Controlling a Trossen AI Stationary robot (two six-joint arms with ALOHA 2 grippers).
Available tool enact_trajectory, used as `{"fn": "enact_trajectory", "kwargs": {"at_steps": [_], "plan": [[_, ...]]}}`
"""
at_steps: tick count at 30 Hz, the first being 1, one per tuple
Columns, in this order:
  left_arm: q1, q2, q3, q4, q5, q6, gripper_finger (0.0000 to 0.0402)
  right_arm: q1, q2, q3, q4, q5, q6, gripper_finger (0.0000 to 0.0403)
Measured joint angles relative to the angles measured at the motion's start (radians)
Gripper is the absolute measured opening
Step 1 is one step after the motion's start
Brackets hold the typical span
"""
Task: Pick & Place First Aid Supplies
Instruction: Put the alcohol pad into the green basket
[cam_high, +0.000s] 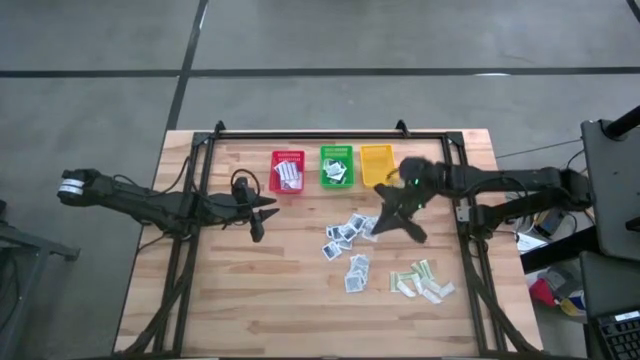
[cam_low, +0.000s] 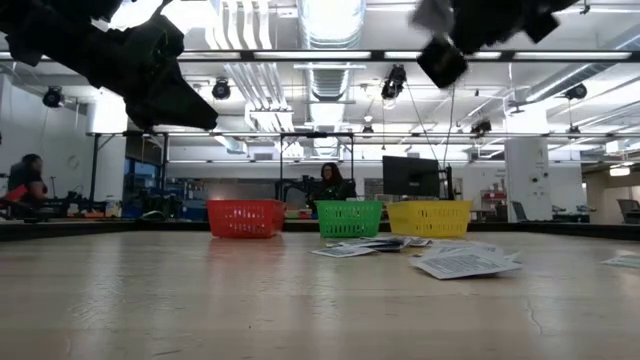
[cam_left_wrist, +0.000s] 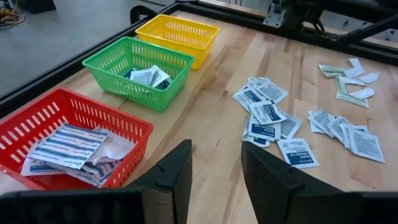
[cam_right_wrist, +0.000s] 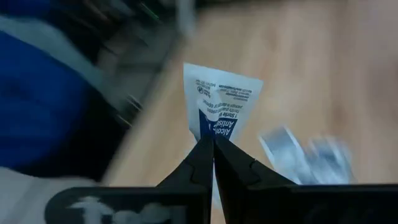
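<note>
Fingers (cam_right_wrist: 214, 163) of the right gripper (cam_right_wrist: 213, 144) pinch an alcohol wipe packet (cam_right_wrist: 219, 102), its lower edge hidden, surroundings blurred; left gripper (cam_left_wrist: 214, 165) fingers hover open above the desk (cam_left_wrist: 211, 118).

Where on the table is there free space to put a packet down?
Bare wood lies in front of the red basket, around the left tool, and along the near left edge. It is crowded right of centre: square packets and green-beige strips. The right tool holds a packet.

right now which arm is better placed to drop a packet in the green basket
Right. The right gripper is shut on a white-blue packet, near the green basket. The left gripper is open and empty.
</note>
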Motion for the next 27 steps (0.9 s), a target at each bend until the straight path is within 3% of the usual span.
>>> {"fn": "enact_trajectory", "kwargs": {"at_steps": [3, 6, 9, 12, 17, 20, 25, 27], "plan": [[0.000, 0.000, 0.000, 0.000, 0.000, 0.000, 0.0133, -0.071, 0.025, 0.000, 0.221, -0.275, 0.085, 0.0008], [0.000, 0.000, 0.000, 0.000, 0.000, 0.000, 0.0133, -0.112, 0.066, -0.001, 0.464, -0.453, 0.223, 0.0008], [0.000, 0.000, 0.000, 0.000, 0.000, 0.000, 0.0133, -0.136, 0.112, -0.001, 0.625, -0.503, 0.347, 0.0008], [0.000, 0.000, 0.000, -0.001, 0.000, 0.000, 0.0133, -0.153, 0.161, 0.002, 0.649, -0.473, 0.393, 0.0008], [0.000, 0.000, 0.000, -0.005, 0.000, 0.006, 0.0133, -0.187, 0.279, 0.069, 0.577, -0.222, 0.317, 0.0008], [0.000, 0.000, 0.000, -0.005, 0.000, 0.006, 0.0133, -0.231, 0.354, 0.179, 0.348, -0.015, 0.145, 0.0008], [0.000, 0.000, 0.000, -0.007, 0.000, 0.006, 0.0133, -0.267, 0.498, 0.463, -0.177, 0.550, -0.209, 0.0008], [0.000, 0.000, 0.000, -0.007, 0.000, 0.007, 0.0133, -0.267, 0.568, 0.575, -0.309, 0.682, -0.308, 0.0008]]}}
